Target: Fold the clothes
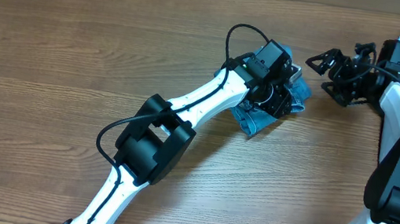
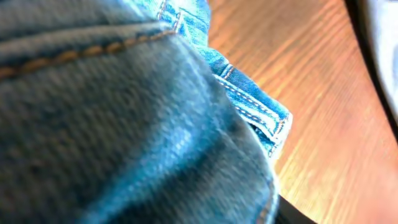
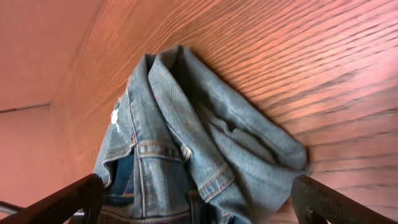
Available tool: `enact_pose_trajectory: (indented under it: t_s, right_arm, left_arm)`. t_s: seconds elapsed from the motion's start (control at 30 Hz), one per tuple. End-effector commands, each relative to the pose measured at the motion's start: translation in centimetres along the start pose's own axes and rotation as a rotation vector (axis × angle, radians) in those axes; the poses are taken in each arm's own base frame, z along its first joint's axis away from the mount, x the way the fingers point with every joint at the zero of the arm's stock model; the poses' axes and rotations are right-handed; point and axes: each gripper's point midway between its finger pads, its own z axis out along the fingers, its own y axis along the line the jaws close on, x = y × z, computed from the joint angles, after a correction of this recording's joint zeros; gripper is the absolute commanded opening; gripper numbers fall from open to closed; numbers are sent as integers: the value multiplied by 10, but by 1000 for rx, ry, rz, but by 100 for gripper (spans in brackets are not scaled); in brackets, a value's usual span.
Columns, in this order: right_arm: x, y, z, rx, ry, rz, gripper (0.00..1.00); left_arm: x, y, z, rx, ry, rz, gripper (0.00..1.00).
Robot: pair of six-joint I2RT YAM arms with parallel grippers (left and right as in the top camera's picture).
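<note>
Wood table [image 1: 76,38], bunched jeans [image 1: 249,122] under left hand [image 1: 281,99], long axis diagonal overhead

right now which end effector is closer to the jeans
Left. The left end effector sits right on top of the bunched jeans, denim filling much of its camera. The right end effector hangs open off to their side, apart from them.

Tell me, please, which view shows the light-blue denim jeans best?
The right wrist: the light-blue denim jeans show sharp and uncovered. Overhead, the left arm covers most; the left wrist sees mostly blurred fabric.
</note>
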Motion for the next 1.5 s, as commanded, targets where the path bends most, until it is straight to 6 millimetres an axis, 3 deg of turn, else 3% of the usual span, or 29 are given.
enact_pose_trajectory:
  t_s: [0.0, 0.1, 0.33, 0.57, 0.7, 0.73, 0.8, 0.93, 1.03, 1.13, 1.3, 1.47]
  right_arm:
    - [-29, 16, -32, -28, -85, -39, 100]
    - [-41, 23, -49, -45, -107, -56, 100]
    - [-62, 45, -79, -46, -151, -98, 100]
    - [-68, 60, -91, -56, -164, -111, 100]
    - [-48, 66, -82, -67, -85, -102, 100]
    - [-35, 69, -76, -61, -42, -113, 100]
    - [-22, 73, -70, -56, 4, -125, 100]
    - [8, 85, -54, -52, 103, -167, 98]
    - [20, 88, -42, -19, 143, -181, 84]
    - [28, 76, -31, 77, 167, -186, 73]
    - [45, 54, -17, 146, 238, -144, 73]
    - [55, 36, -2, 168, 304, -95, 73]
  left_arm:
    - [27, -29, 17, 126, 90, 101, 52]
    - [15, -49, -9, 138, 54, 199, 57]
    - [-11, -86, -77, 147, -45, 323, 89]
    - [-20, -109, -134, 123, -115, 440, 98]
    - [-44, -76, -177, -98, -205, 423, 98]
    - [-53, -48, -197, -218, -237, 378, 98]
    - [-57, -15, -213, -303, -247, 316, 98]
    - [-42, 42, -211, -317, -163, 198, 98]
    - [-32, 68, -195, -253, -116, 131, 98]
    - [-27, 77, -174, -139, -93, 94, 97]
    - [-8, 86, -134, -30, -17, 42, 97]
    - [2, 84, -109, 6, 28, 35, 98]
